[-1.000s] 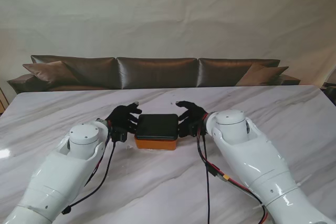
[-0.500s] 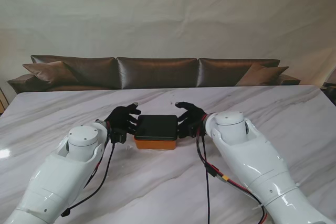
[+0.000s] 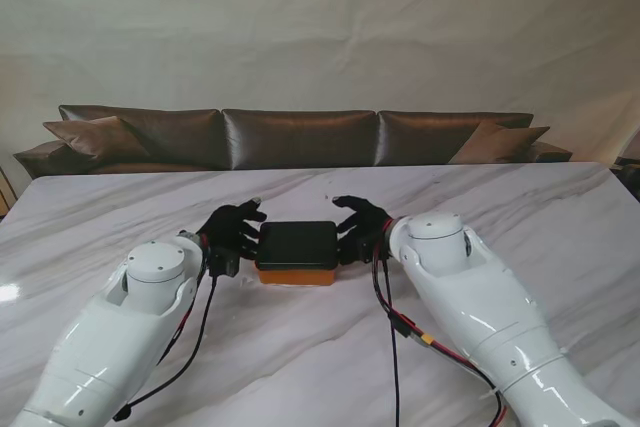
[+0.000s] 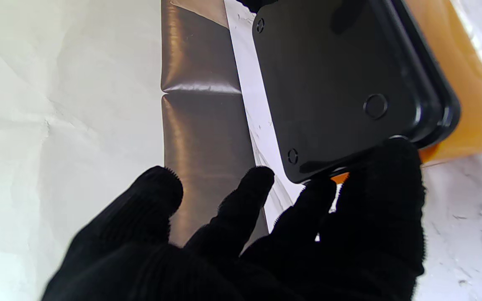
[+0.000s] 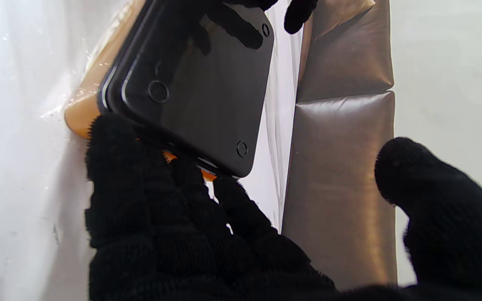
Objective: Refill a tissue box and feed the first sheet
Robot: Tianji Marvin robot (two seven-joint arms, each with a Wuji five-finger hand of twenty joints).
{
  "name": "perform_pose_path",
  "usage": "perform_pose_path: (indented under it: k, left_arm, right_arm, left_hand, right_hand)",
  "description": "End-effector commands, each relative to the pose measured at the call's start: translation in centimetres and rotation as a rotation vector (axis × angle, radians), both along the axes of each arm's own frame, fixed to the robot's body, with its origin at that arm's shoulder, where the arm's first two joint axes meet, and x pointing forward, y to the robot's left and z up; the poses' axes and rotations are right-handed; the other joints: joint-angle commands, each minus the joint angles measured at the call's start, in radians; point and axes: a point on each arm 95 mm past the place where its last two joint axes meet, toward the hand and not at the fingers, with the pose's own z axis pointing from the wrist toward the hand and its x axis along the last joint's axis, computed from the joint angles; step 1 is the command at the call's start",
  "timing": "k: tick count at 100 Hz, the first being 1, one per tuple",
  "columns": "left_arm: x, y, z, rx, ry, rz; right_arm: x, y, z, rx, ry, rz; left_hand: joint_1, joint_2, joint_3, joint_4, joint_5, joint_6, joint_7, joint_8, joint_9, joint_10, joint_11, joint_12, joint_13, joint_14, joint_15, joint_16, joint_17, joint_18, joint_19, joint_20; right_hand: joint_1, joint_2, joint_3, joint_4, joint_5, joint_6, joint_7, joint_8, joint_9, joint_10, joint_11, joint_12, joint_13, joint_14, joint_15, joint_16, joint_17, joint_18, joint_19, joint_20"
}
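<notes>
The tissue box [image 3: 297, 252], orange-bodied with a flat black panel uppermost, sat on the white marble desk [image 3: 320, 347] midway between the two arms. The left robot hand [image 3: 235, 230], in a black glove, stood at the box's left end; in the left wrist view its fingers [image 4: 385, 184] pressed against the edge of the black panel [image 4: 333, 79] at the corner, while the other fingers spread apart and touched nothing. The right robot hand [image 3: 360, 227] mirrored it at the box's right end, with several fingertips [image 5: 111, 138] against the panel's rim and the orange side just beneath, and its thumb held well apart from the box. Both hands thus bracketed the box from opposite ends, partly curled, touching it at the ends. Whether the box was lifted off the desk could not be told. A brown leather sofa [image 3: 300, 137] stood beyond the desk's far edge.
</notes>
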Motion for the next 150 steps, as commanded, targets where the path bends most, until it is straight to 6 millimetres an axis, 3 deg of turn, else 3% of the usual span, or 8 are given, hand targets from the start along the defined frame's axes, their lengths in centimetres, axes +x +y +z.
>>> perform_pose_path:
  k: [1, 107, 150]
  left_arm:
    - [-0.4, -1.2, 0.2, -0.026, 0.003, -0.034]
    - [0.6, -0.6, 0.5, -0.030, -0.019, 0.001]
    - [0.5, -0.1, -0.1, -0.026, 0.004, 0.011]
  right_arm:
    - [0.0, 1.6, 0.5, 0.040, -0.007, 0.036]
    - [0.7, 1.4, 1.3, 0.012, -0.016, 0.033]
    - [0.8, 1.4, 0.8, 0.018, 0.004, 0.029]
  left_hand:
    - [-0.015, -0.012, 0.009, 0.036, 0.022, -0.026, 0.019, 0.000, 0.079, -0.158, 0.149, 0.058, 0.001, -0.013, 0.042, 0.016, -0.002, -0.018, -0.084, -0.004]
    - [-0.020, -0.018, 0.021, 0.038, 0.023, -0.030, 0.020, 0.001, 0.080, -0.163, 0.151, 0.059, 0.001, -0.019, 0.042, 0.015, -0.004, -0.023, -0.082, -0.001]
    - [-0.020, -0.019, 0.023, 0.037, 0.024, -0.029, 0.021, 0.001, 0.081, -0.164, 0.151, 0.059, 0.001, -0.020, 0.041, 0.015, -0.005, -0.026, -0.083, -0.001]
  right_hand:
    - [0.004, 0.014, -0.018, 0.033, 0.021, -0.055, 0.021, 0.012, 0.024, -0.100, 0.007, -0.015, 0.013, -0.082, 0.006, -0.004, 0.006, -0.079, -0.003, -0.001]
    - [0.002, 0.013, -0.018, 0.034, 0.024, -0.054, 0.023, 0.013, 0.025, -0.097, 0.009, -0.014, 0.014, -0.079, 0.008, -0.003, 0.009, -0.077, 0.001, 0.003]
    - [0.003, 0.015, -0.018, 0.033, 0.022, -0.055, 0.022, 0.012, 0.023, -0.097, 0.008, -0.015, 0.014, -0.078, 0.009, -0.003, 0.007, -0.077, 0.000, 0.003]
